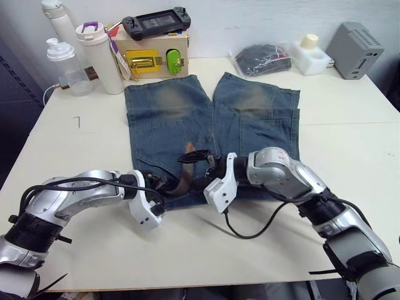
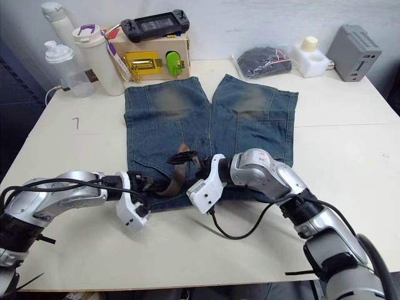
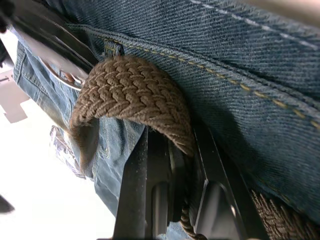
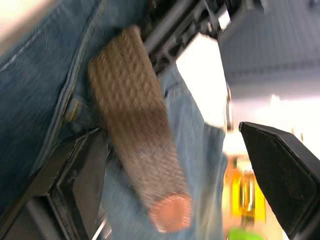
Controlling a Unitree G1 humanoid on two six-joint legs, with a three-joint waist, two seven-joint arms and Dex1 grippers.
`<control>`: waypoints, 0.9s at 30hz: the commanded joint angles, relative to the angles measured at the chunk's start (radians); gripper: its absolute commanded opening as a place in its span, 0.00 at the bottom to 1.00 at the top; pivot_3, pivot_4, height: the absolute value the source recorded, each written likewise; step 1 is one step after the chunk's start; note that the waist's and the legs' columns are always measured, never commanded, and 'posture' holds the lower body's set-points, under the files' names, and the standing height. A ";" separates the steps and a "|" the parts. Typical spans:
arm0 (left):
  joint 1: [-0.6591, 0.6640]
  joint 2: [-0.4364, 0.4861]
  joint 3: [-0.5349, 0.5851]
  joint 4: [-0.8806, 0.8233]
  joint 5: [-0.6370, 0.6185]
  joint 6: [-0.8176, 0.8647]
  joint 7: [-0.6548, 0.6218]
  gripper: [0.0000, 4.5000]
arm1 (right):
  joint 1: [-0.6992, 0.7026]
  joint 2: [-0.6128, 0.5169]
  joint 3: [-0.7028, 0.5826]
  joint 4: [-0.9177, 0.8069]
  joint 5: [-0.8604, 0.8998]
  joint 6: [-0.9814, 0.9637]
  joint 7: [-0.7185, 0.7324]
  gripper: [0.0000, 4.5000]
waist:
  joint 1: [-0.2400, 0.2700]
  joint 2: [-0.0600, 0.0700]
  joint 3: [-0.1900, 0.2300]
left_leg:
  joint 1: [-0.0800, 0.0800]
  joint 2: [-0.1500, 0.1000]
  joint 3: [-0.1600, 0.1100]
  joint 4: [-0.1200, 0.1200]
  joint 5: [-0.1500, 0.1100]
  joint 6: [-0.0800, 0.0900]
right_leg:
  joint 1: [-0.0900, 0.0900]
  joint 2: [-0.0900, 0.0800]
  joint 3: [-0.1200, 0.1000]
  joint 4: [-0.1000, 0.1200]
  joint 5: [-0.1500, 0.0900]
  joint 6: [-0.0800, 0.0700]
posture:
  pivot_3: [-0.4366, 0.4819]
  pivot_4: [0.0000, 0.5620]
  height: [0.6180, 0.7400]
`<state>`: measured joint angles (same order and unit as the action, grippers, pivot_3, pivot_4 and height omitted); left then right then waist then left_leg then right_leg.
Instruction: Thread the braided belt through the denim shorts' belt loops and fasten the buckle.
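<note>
**At the waistband: belt partly fed, both grippers on it**

Near table edge, the denim shorts (image 1: 209, 128) lie flat, legs pointing away, waistband toward the robot. The braided belt (image 1: 186, 177) loops up off the waistband between the two grippers; its leather tip (image 1: 189, 149) points away over the left leg.

- Left gripper (image 1: 164, 185): fingers closed on the belt where it arches out beside the waistband seam – the left wrist view shows the braid pinched between the two black fingers (image 3: 150, 190).
- Right gripper (image 1: 209, 167): fingers apart, straddling the free end of the belt; no firm hold visible. One finger (image 4: 285, 170) stands clear of the strap.
- Belt loops and buckle: can't pick them out here.

My read: mid-threading, several loops to go, buckle not fastened.

To do this step well:
- Right should close on the strap just behind the tip, flat side parallel to the waistband.
- Left holds denim/belt down so fabric doesn't bunch.
- Pull along the waistband, not upward, and avoid twisting the braid.
</note>
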<state>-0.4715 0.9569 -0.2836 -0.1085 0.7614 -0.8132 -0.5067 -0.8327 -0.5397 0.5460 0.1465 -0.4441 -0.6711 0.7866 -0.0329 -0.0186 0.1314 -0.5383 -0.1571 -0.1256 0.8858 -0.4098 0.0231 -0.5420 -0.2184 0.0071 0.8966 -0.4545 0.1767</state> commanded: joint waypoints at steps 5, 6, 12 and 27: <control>0.003 -0.011 -0.013 0.022 0.011 -0.021 -0.005 0.01 | -0.049 -0.021 0.059 0.082 0.050 0.055 0.212 1.00 | 0.001 -0.001 -0.001 | -0.007 -0.002 -0.002 0.008 -0.001 0.000 | -0.007 0.000 0.001 0.010 0.000 0.000 | 0.48 0.27 0.22; 0.005 -0.008 -0.011 0.024 0.011 -0.021 -0.005 0.01 | -0.050 -0.033 0.059 0.083 0.052 0.050 0.225 1.00 | 0.002 -0.001 -0.001 | -0.007 -0.002 -0.003 0.008 -0.001 0.000 | -0.007 0.000 0.001 0.010 0.000 0.000 | 0.48 0.27 0.22; 0.005 -0.008 -0.006 0.031 0.008 -0.015 -0.006 0.00 | -0.043 -0.060 0.058 0.053 0.087 0.081 0.306 0.95 | 0.005 -0.001 -0.003 | -0.007 -0.003 -0.004 0.009 -0.001 0.001 | -0.006 0.000 0.001 0.010 0.000 0.000 | 0.48 0.27 0.22; -0.117 -0.019 -0.059 0.081 -0.022 -0.073 -0.068 0.00 | -0.094 -0.107 -0.037 -0.022 0.213 0.160 0.414 0.35 | 0.004 -0.001 -0.003 | -0.009 -0.004 -0.005 0.011 -0.001 0.001 | -0.006 -0.001 0.001 0.010 0.000 0.000 | 0.48 0.27 0.22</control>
<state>-0.5756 0.9393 -0.3321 -0.0319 0.7502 -0.8650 -0.5618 -0.9001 -0.6270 0.5508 0.1580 -0.2774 -0.5268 1.1708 -0.0287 -0.0196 0.1285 -0.5476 -0.1605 -0.1305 0.8969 -0.4112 0.0236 -0.5485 -0.2200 0.0078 0.9069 -0.4545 0.1767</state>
